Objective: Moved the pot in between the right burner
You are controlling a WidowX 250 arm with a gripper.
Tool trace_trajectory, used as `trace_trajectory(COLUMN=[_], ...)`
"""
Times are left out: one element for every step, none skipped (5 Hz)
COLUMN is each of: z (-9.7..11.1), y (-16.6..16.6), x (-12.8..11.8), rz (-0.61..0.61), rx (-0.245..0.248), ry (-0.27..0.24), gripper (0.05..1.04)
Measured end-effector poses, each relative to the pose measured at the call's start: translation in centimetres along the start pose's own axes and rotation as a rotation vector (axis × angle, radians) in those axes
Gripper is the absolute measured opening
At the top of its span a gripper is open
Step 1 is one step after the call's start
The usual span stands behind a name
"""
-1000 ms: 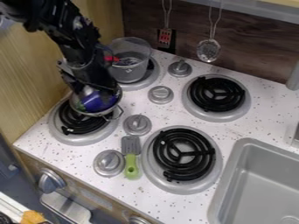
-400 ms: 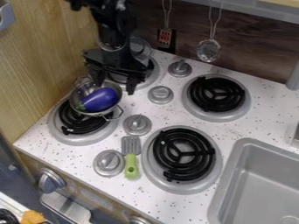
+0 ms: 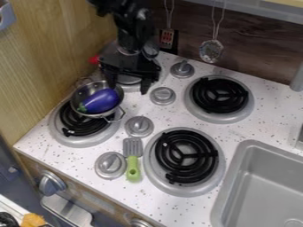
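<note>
Kitchen, toy-like in build. Stovetop signs: black coil burner (image 3: 204, 93) at 2 o'clock, second coil (image 3: 166, 156) at 5, third coil (image 3: 75, 127) at 9; round knobs (image 3: 139, 126) between. Grey sink (image 3: 231, 177) at 4. Slotted turner (image 3: 167, 39) hanging at 12, skimmer (image 3: 211, 51) at 1. Metal pot (image 3: 84, 90) with eggplant (image 3: 102, 100) toward 10.

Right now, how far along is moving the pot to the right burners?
Done: nothing visible; the metal pot, with the eggplant inside, sits at the front left burner. In hand: apparently nothing; the gripper hangs open beside the pot. Left: likely the whole move, with no pot at either right burner.
</note>
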State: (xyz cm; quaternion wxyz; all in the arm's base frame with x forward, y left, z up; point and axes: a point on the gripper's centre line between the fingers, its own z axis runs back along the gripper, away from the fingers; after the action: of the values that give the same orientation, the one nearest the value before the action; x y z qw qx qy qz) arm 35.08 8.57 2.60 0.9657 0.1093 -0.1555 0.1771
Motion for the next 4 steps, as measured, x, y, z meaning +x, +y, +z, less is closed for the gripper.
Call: trace_trajectory(z=[-1.1, -1.5, -1.8, -2.3], y=[-0.8, -0.8, -0.6, 0.1], x=[-0.1, 0.0, 0.1, 0.1], rz=[0.000, -0.004, -0.005, -0.002], rx=[-0.019, -0.019, -0.011, -0.008], ry=[0.055, 0.077, 0.085, 0.090], gripper=[1.000, 1.000, 0.999, 0.999])
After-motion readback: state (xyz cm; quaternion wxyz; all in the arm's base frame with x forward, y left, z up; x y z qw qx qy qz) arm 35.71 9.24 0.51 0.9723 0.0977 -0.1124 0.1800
